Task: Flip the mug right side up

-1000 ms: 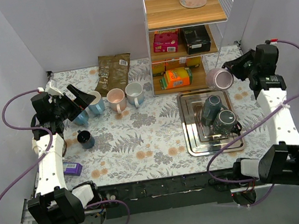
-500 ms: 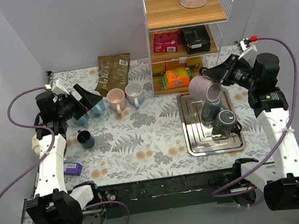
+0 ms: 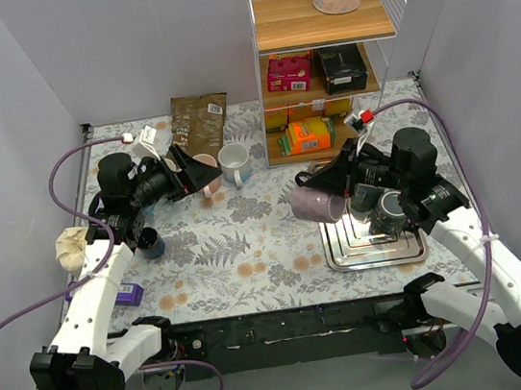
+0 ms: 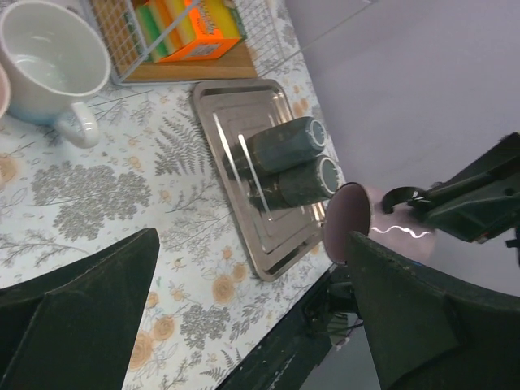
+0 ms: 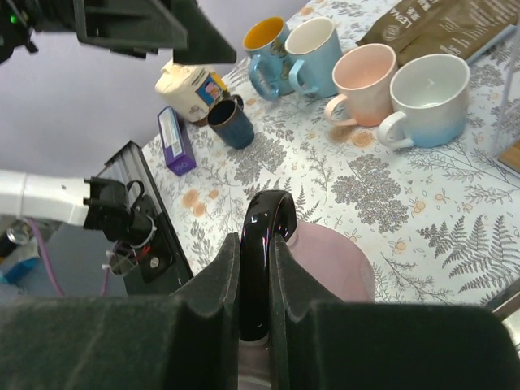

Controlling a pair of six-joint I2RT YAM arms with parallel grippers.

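**Top external view: pink mug aloft, righting unfinished**

Item: pink mug [image 3: 318,204], the task's thing. Location: in the air at the left edge of the steel tray [image 3: 377,261], over the patterned bench [image 3: 248,245] and touching neither. Attitude: on its side, axis roughly level, one round end turned away from the tray. That end is the mouth.

Holder: right claw [image 3: 337,184]. The right wrist view shows both fingers pressed against the mug's dark handle, one on each flank, with the pink body hanging beyond them. The grip looks firm.

Second arm: left claw [image 4: 252,244]. Its fingers are spread wide and hold nothing. It is raised well to the left of the tray and faces the tray and the pink mug across the bench.

Other stock: two dark mugs [image 3: 382,199] stand upside down on the tray, touching each other. Four upright cups [image 5: 357,65] stand in a row on the bench, well to the left of the tray and farther back.

Progress, as judged: the mug is grasped and lifted clear of any surface, which is the first half of the job. What is left is to turn the wrist until the mouth faces up, set the base down flat on the bench beside the tray, and let go. An open patch of bench lies left of the tray for that.
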